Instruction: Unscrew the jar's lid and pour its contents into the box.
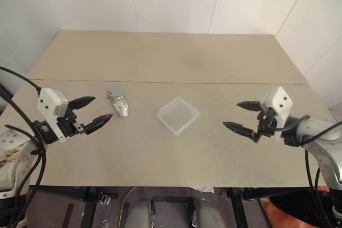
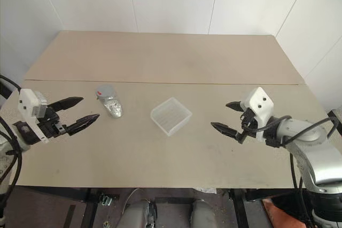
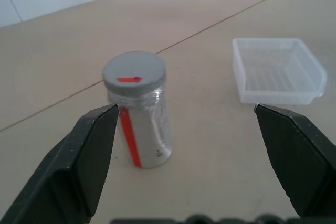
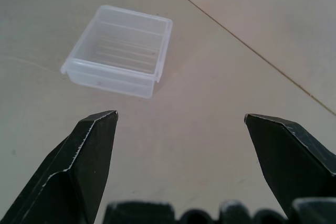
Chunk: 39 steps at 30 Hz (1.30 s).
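Observation:
The jar (image 1: 118, 102) stands upright on the table, translucent grey with a red stripe down its side. Its grey lid (image 3: 134, 73) sits on top and carries a red mark. The contents are hidden inside. My left gripper (image 1: 96, 112) hovers open just to the left of the jar, with its fingers apart and nothing between them. The box (image 1: 178, 115), shallow and translucent white, lies in the middle of the table and looks empty in the right wrist view (image 4: 121, 48). Well to the right of the box, my right gripper (image 1: 238, 116) is open and holds nothing.
The beige table (image 1: 171, 68) has a seam running across it behind the jar and box. White walls close off the back and sides. Bare tabletop lies between the box and my right gripper.

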Each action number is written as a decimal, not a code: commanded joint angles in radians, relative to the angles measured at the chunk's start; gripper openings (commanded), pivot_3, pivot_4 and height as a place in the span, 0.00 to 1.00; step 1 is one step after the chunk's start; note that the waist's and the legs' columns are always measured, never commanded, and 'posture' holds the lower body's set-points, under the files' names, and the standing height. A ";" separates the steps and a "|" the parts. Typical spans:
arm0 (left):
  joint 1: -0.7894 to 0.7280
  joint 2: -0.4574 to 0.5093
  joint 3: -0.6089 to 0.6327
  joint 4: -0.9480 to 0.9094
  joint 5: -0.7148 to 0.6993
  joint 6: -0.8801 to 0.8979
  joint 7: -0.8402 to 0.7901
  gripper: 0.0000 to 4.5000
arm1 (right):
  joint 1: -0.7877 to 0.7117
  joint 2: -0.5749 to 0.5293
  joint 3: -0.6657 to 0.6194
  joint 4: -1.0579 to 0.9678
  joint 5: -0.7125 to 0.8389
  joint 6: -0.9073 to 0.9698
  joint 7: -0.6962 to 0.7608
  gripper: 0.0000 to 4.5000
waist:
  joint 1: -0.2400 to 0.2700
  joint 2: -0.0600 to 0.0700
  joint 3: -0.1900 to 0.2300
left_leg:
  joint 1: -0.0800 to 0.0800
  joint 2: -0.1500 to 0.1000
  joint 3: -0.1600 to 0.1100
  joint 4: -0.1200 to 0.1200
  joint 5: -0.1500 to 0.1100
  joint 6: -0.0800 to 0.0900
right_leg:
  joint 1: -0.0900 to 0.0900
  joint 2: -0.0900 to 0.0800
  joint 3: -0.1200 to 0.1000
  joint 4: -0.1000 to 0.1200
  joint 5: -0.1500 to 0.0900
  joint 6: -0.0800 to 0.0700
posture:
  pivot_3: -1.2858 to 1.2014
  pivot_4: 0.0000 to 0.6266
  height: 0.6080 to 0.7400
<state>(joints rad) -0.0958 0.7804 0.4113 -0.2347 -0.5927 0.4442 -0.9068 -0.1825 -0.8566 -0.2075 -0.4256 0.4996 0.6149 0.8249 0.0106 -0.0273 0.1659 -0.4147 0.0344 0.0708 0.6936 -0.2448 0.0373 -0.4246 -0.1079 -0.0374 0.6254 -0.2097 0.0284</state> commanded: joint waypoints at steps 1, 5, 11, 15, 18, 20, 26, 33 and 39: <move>0.007 0.007 0.022 -0.038 -0.021 -0.010 -0.008 1.00 | -0.008 -0.012 -0.060 -0.045 0.043 0.009 0.003 1.00 | 0.000 0.000 0.000 | 0.000 0.000 0.000 0.000 0.000 0.000 | 0.000 0.000 0.000 0.000 0.000 0.000 | 0.52 0.24 1.00; 0.013 -0.045 0.001 -0.013 0.043 -0.053 0.073 1.00 | -0.065 -0.064 0.012 0.021 -0.016 -0.024 0.050 1.00 | -0.001 0.000 0.000 | 0.001 0.000 0.000 0.000 0.000 0.000 | 0.000 0.000 0.001 0.000 0.000 0.000 | 0.52 0.24 1.00; 0.036 -0.042 -0.007 0.019 0.050 -0.082 0.020 1.00 | -0.231 -0.077 0.062 0.078 -0.003 -0.008 0.093 1.00 | -0.002 0.000 0.000 | 0.001 0.000 0.001 0.000 0.000 0.000 | -0.001 0.000 0.001 0.000 0.000 0.000 | 0.52 0.24 1.00; -0.028 -0.046 -0.064 0.122 0.093 -0.131 -0.007 1.00 | -0.291 -0.046 0.107 0.061 0.005 0.015 0.090 1.00 | 0.001 0.000 0.000 | 0.001 0.000 0.000 0.000 0.000 0.000 | 0.000 0.000 0.000 0.000 0.000 0.000 | 0.52 0.24 1.00; -0.115 -0.040 -0.095 0.242 0.120 -0.167 -0.025 1.00 | -0.310 -0.027 0.116 0.047 0.042 0.042 0.100 1.00 | 0.009 0.000 0.000 | 0.000 -0.001 0.000 0.001 0.000 0.000 | 0.000 0.000 -0.001 0.000 0.000 0.000 | 0.52 0.24 1.00; -0.163 -0.036 -0.108 0.321 0.139 -0.200 -0.043 1.00 | -0.314 -0.019 0.123 0.026 0.064 0.052 0.109 1.00 | 0.008 0.000 0.000 | -0.001 -0.001 0.000 0.001 0.000 0.000 | 0.000 0.000 -0.001 0.000 0.000 0.000 | 0.52 0.24 1.00; -0.261 -0.052 -0.169 0.442 0.166 -0.254 -0.105 1.00 | -0.315 -0.016 0.122 -0.010 0.095 0.038 0.129 1.00 | 0.001 0.000 0.000 | -0.001 -0.001 0.000 0.001 0.000 0.000 | 0.000 0.000 -0.001 0.000 0.000 0.000 | 0.52 0.24 1.00; -0.368 -0.080 -0.222 0.574 0.217 -0.309 -0.115 1.00 | -0.319 -0.003 0.110 -0.034 0.104 0.032 0.119 1.00 | 0.001 0.000 0.000 | -0.001 -0.001 0.000 0.001 0.000 0.000 | 0.000 0.000 -0.001 0.001 0.000 0.000 | 0.52 0.24 1.00; -0.451 -0.098 -0.242 0.696 0.239 -0.355 -0.148 1.00 | -0.298 0.001 0.092 -0.064 0.120 0.036 0.102 1.00 | 0.001 0.000 0.000 | -0.001 -0.001 0.000 0.001 0.000 0.000 | 0.000 0.000 -0.001 0.001 0.000 0.000 | 0.52 0.24 1.00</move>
<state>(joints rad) -0.5149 0.6854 0.1731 0.4366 -0.3554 0.1247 -1.0397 -0.4834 -0.8530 -0.0669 -0.4541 0.6040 0.6625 0.9374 0.0119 -0.0274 0.1662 -0.4156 0.0337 0.0713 0.6947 -0.2448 0.0376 -0.4247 -0.1081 -0.0388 0.6263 -0.2093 0.0285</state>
